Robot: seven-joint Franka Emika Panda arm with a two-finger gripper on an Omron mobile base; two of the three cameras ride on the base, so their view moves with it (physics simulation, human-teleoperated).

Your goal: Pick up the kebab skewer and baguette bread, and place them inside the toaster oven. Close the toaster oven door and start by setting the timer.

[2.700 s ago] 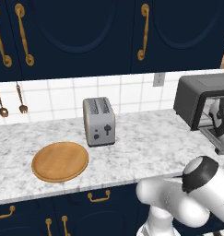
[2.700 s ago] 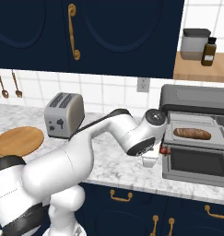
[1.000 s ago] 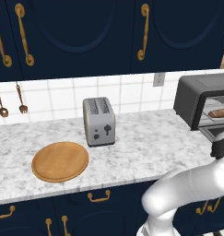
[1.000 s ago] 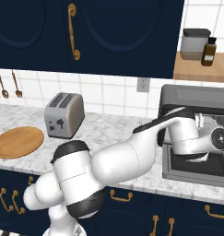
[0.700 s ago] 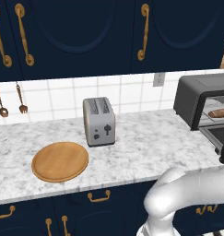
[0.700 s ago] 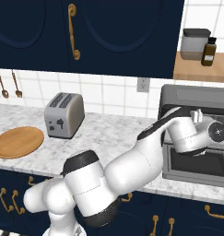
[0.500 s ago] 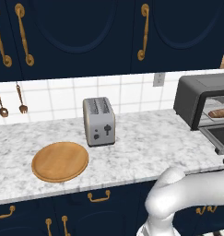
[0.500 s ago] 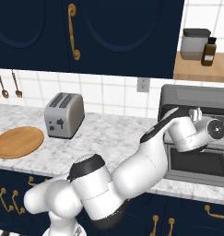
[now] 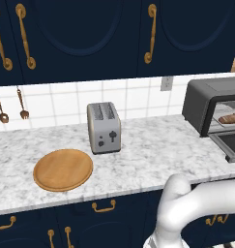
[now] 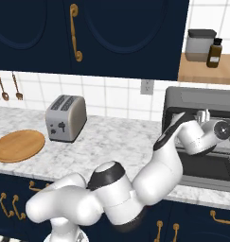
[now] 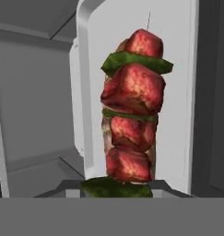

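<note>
Skewer-first: the kebab skewer [image 11: 132, 110] stands straight out from the gripper [image 11: 117, 188], which is clenched on its near end, long axis lying across the toaster oven [image 10: 201, 106] (baguette bread [image 9: 231, 117] already on the rack inside).

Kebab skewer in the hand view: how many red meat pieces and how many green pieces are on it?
On the kebab skewer:
red meat chunks: 4
green pieces: 3
Total: 7
</note>
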